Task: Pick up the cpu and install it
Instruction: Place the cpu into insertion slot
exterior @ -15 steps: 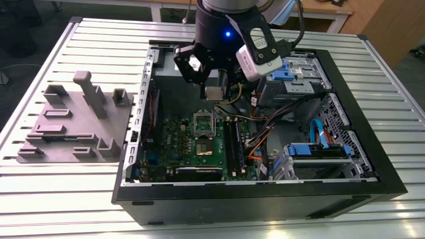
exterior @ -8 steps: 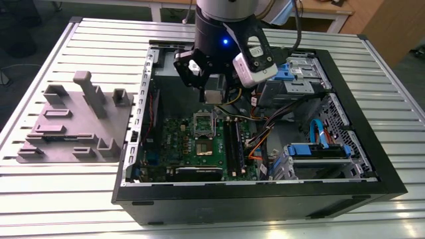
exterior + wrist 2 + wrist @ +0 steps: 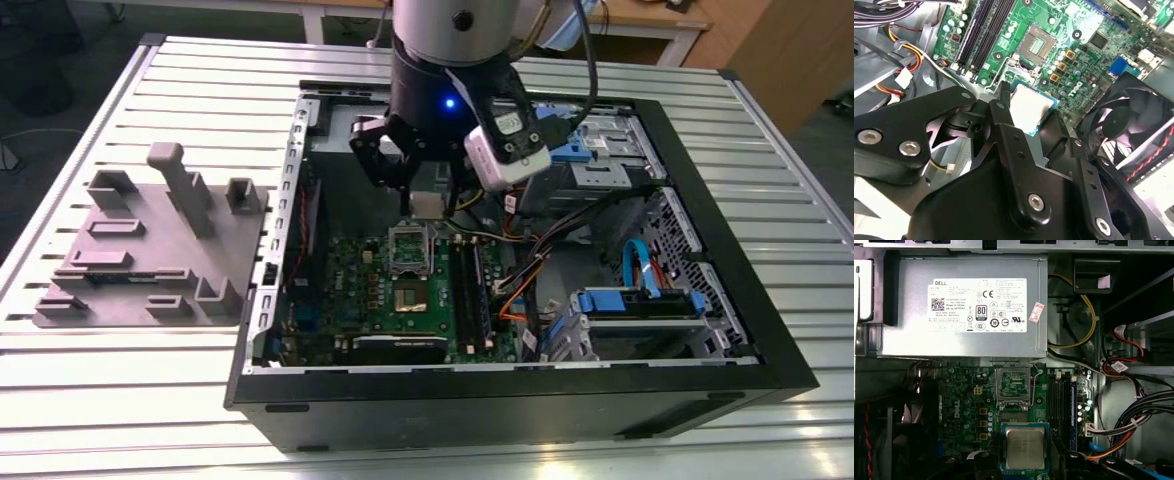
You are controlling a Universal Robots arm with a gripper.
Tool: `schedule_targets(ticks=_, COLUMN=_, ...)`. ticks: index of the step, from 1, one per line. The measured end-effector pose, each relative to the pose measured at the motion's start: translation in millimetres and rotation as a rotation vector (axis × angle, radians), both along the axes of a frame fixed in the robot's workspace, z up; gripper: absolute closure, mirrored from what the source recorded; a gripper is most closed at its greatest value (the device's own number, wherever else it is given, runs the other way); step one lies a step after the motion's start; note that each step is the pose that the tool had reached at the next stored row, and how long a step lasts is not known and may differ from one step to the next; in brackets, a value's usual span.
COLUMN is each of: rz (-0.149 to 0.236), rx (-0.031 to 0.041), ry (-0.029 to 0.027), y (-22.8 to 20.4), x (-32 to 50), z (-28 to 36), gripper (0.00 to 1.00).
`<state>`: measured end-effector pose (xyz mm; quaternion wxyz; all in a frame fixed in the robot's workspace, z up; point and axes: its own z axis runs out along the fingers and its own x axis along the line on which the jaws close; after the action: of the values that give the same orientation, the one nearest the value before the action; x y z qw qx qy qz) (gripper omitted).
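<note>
The cpu (image 3: 1025, 445), a flat silvery square with a thin green-blue rim, hangs above the green motherboard (image 3: 360, 290) inside the open computer case (image 3: 534, 400). My gripper (image 3: 427, 203) is shut on it, one black finger on each side of the cpu (image 3: 1031, 107) in the second wrist view. The empty metal-framed socket (image 3: 1014, 385) lies on the board a little beyond the chip, towards the power supply. In the exterior view the socket (image 3: 407, 250) sits just below the gripper, with a clear gap between chip and board.
A grey power supply box (image 3: 964, 305) with a white label borders the board. Memory slots (image 3: 1064, 405) and cable bundles (image 3: 534, 270) run beside the socket, a black fan (image 3: 1134, 115) on the other side. A grey fixture plate (image 3: 147, 250) lies at the exterior view's left.
</note>
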<state>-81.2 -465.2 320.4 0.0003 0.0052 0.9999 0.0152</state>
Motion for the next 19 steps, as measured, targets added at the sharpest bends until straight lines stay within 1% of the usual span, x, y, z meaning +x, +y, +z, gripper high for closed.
schedule_targets(ticks=6, rz=0.000, rx=0.0000, ry=0.0004, y=-0.7, x=0.1, z=-10.2, gripper=0.53)
schedule_targets(ticks=12, rz=0.000, rx=0.0001, ry=0.0003, y=-6.2, x=0.0, z=-19.8, gripper=0.53)
schedule_targets(ticks=19, rz=0.000, rx=0.0000, ry=0.0005, y=-7.9, x=-0.1, z=-28.6, gripper=0.53)
